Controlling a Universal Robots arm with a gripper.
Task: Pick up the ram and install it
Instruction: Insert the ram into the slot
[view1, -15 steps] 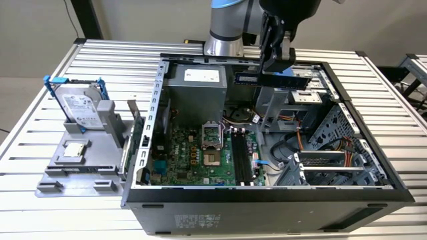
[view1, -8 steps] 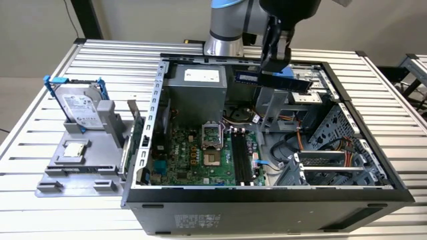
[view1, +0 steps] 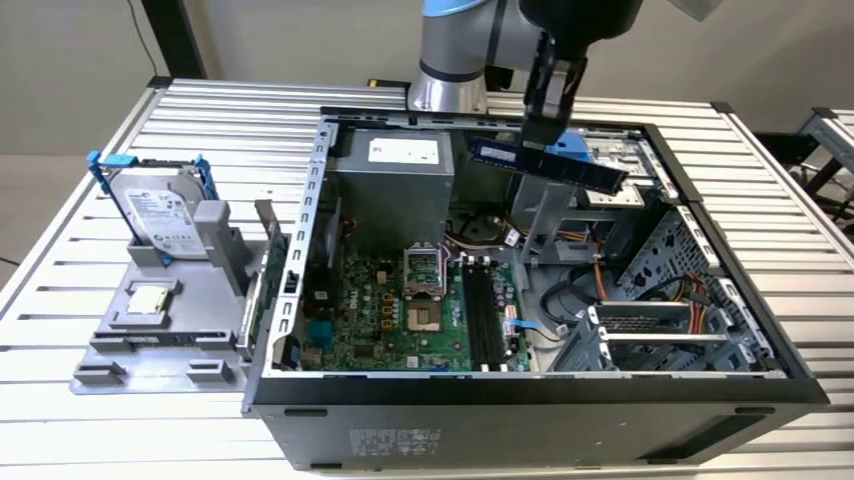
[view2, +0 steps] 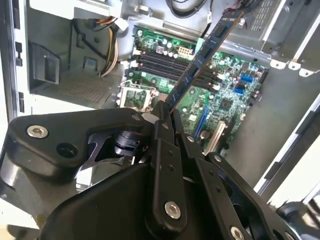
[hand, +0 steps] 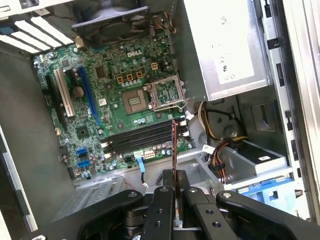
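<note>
The ram (view1: 547, 165) is a long dark stick with a blue label, held level above the open computer case (view1: 534, 385). My gripper (view1: 541, 135) is shut on its middle from above. The ram (view2: 205, 52) sticks out from the fingertips in the second wrist view. It appears edge-on in the first wrist view, where the ram (hand: 174, 145) rises from my gripper (hand: 174, 175). Below it lies the green motherboard (view1: 387, 320) with its black memory slots (view1: 483, 310). Those slots (hand: 140, 137) sit a good way under the stick, apart from it.
A silver hard drive (view1: 167, 210) with blue rails stands on a grey fixture (view1: 160, 320) at the exterior view's left. Inside the case are the grey power supply (view1: 394, 175), the CPU socket (view1: 420, 275), cables (view1: 594, 290) and a drive cage (view1: 667, 330).
</note>
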